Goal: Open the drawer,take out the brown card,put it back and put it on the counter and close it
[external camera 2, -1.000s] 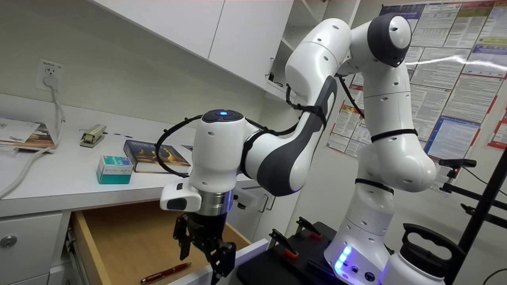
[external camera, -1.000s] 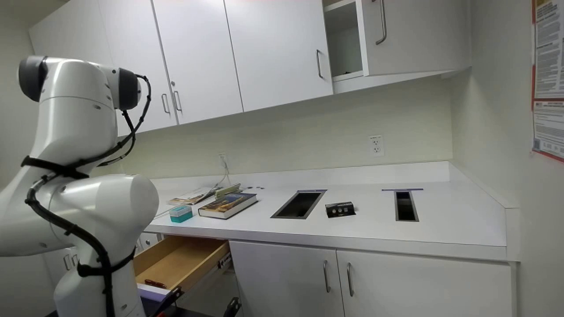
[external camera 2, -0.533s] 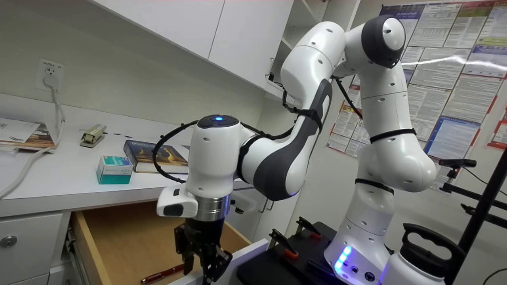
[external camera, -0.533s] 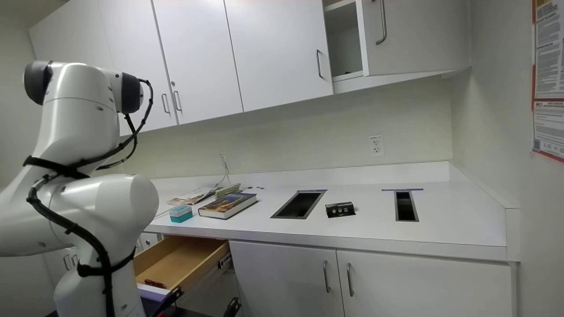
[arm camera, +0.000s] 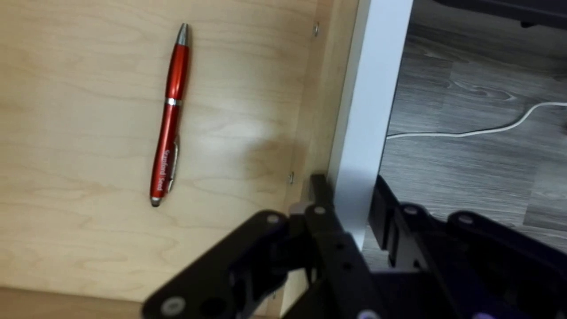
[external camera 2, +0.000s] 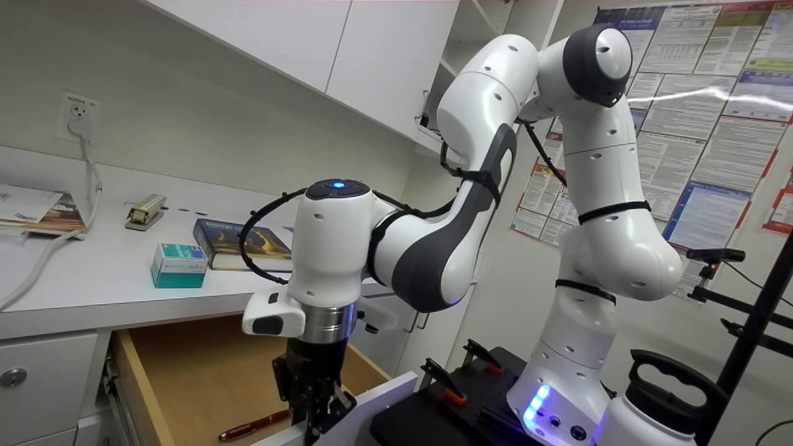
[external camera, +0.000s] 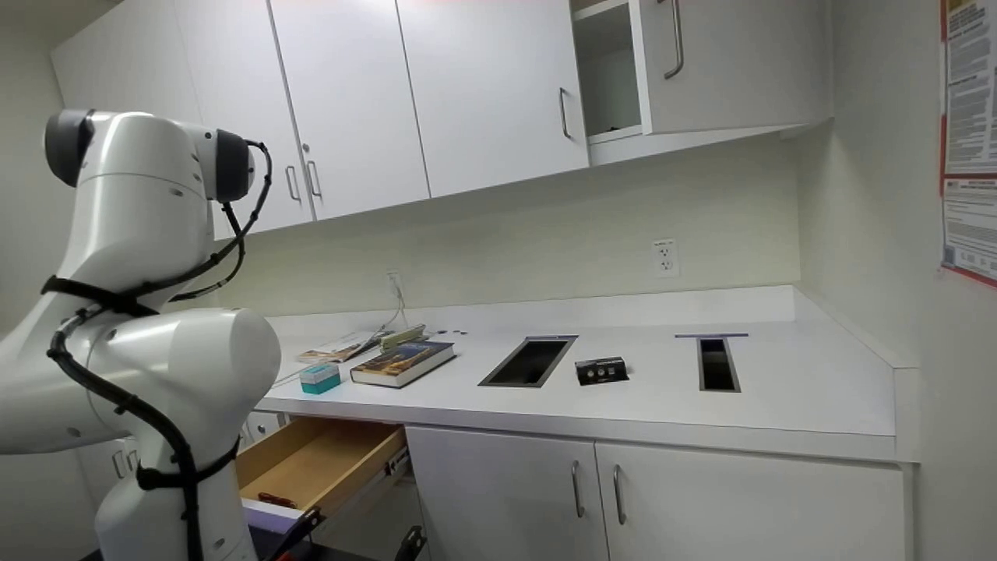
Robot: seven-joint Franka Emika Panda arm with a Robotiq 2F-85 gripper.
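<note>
We judge the step as closing the drawer (external camera 2: 192,371).
Our gripper (arm camera: 350,188) looks clamped on its white front (arm camera: 381,66), one jaw inside, one outside; the drawer juts from below the front edge of the surface (external camera: 646,401), red pen (arm camera: 170,115) within, no brown card visible. We should push straight along the runners (external camera: 397,461), without twisting.

Wrist view close above drawer (arm camera: 248,106), facing down, both exterior views farther off, sharing counter (external camera: 646,397)
</note>
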